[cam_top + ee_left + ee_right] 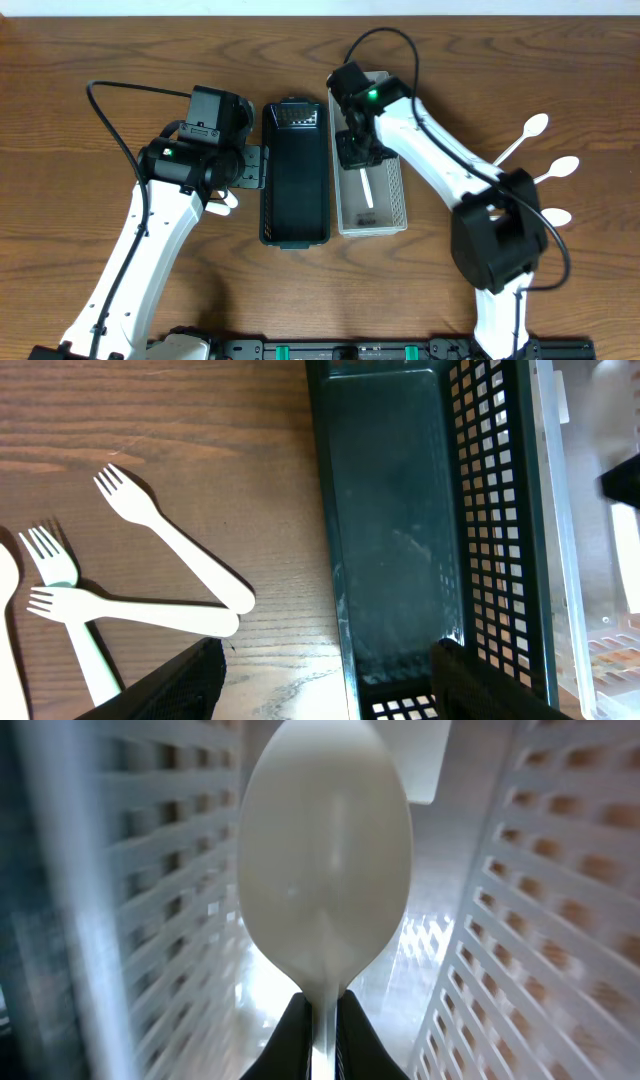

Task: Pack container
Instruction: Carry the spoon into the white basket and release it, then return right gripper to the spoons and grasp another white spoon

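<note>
My right gripper is inside the white slotted basket and is shut on a white plastic spoon, pinched at the neck between the fingertips. The spoon handle is held above the basket floor. A black slotted basket stands beside the white one; it is empty in the left wrist view. My left gripper is open, high above the table just left of the black basket. Three white forks lie on the table to its left.
Three white spoons lie on the wooden table at the right. The forks are mostly hidden under my left arm in the overhead view. A white label sits on the white basket's floor.
</note>
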`<act>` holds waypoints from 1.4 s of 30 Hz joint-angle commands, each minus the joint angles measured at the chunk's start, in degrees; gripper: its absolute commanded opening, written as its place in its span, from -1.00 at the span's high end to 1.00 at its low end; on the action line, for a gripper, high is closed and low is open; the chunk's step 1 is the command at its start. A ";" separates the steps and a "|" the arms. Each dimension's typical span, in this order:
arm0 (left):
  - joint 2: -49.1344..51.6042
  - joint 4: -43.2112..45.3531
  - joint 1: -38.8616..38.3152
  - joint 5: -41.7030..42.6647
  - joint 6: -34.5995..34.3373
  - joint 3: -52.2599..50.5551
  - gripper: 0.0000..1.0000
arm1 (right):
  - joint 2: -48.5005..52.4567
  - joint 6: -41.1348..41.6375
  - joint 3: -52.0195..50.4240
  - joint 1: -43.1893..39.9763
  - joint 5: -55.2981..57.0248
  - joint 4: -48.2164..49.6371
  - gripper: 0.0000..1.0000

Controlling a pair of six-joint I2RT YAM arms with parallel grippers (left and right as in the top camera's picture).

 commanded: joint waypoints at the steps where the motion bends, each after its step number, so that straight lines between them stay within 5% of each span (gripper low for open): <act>1: 0.09 -0.13 -0.17 -1.14 0.31 1.05 -0.36 | 0.79 1.03 0.31 0.00 0.04 0.17 0.59; 3: 0.09 -0.11 -0.17 -1.14 0.31 1.05 -0.37 | 0.87 1.03 0.31 0.00 0.04 0.17 0.34; 9: 0.09 -0.11 -0.17 -1.14 0.31 1.05 -0.37 | -1.14 0.98 2.34 -0.76 0.70 -0.35 0.66; 14: 0.09 -0.13 -0.17 -1.14 0.31 1.05 -0.36 | -7.80 3.93 9.18 -6.78 6.23 -1.88 0.63; 17: 0.09 -0.13 -0.17 -1.14 0.31 1.05 -0.36 | -11.93 5.88 12.26 -13.66 7.63 -1.99 0.10; 21: 0.09 -0.11 -0.17 -1.14 0.31 1.05 -0.37 | -14.25 9.92 12.81 -25.59 7.43 -2.29 -0.14; 29: 0.09 -0.11 -0.17 -1.14 0.28 1.05 -0.37 | -5.42 11.34 12.55 -42.03 6.45 -4.87 -0.34; 42: 0.09 -0.13 -0.17 -1.14 0.28 1.05 -0.37 | 9.53 11.23 12.55 -48.39 6.23 -4.52 -0.36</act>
